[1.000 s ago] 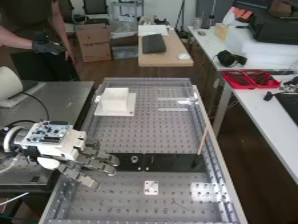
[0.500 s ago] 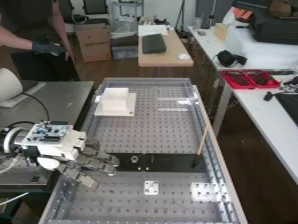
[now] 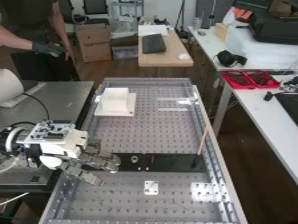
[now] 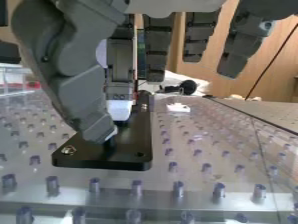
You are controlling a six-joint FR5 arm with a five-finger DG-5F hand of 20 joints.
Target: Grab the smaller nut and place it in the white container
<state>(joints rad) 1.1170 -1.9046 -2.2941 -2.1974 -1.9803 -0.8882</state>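
Note:
In the high view the hand [image 3: 70, 155] is over the left part of the flat black bar [image 3: 169, 162], its fingers relaxed and spread, covering that part of the bar. To their right the bearing [image 3: 134, 159] stands on the bar. Farther back, the white container [image 3: 116, 99] rests on a white plate. In the wrist view the hand [image 4: 73, 75] hangs over the bar [image 4: 136, 150], thumb reaching down close to a short dark peg and a white-tipped finger beside it. I cannot make out the smaller nut near these tips.
A thin stick [image 3: 202, 142] leans at the bar's right end. A small white plate [image 3: 151, 188] lies in front of the bar. The perforated bench has raised metal side rails [image 3: 216, 145]. A person stands at the back left.
The hand has shifted slightly to the right over the bar, and its lower tip sits a little higher in the high view. Container and bearing have stayed put.

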